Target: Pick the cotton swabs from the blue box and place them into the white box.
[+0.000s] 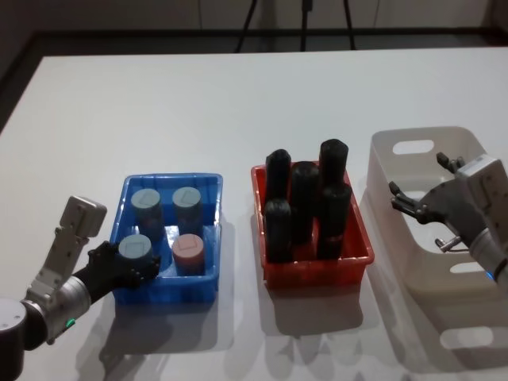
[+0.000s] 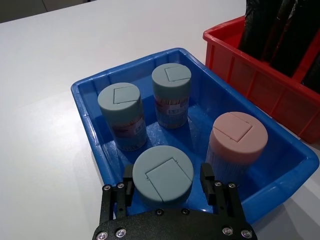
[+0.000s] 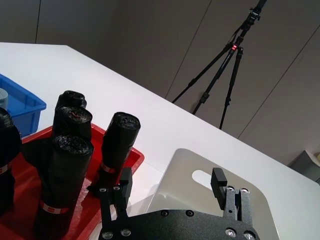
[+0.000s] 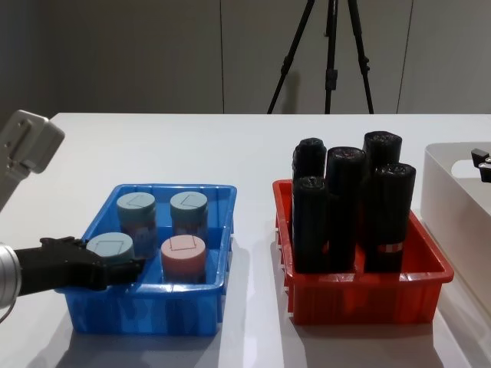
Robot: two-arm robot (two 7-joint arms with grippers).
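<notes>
The blue box sits at the left and holds several cotton swabs tubs, three with grey-blue lids and one pink. My left gripper reaches into the box's near left corner. Its fingers are open on both sides of a grey-blue tub, which stands on the box floor. My right gripper hovers open above the white box at the right, with nothing between its fingers.
A red bin with several tall black cylinders stands between the two boxes. Bare white table lies behind and in front. A tripod stands beyond the far edge.
</notes>
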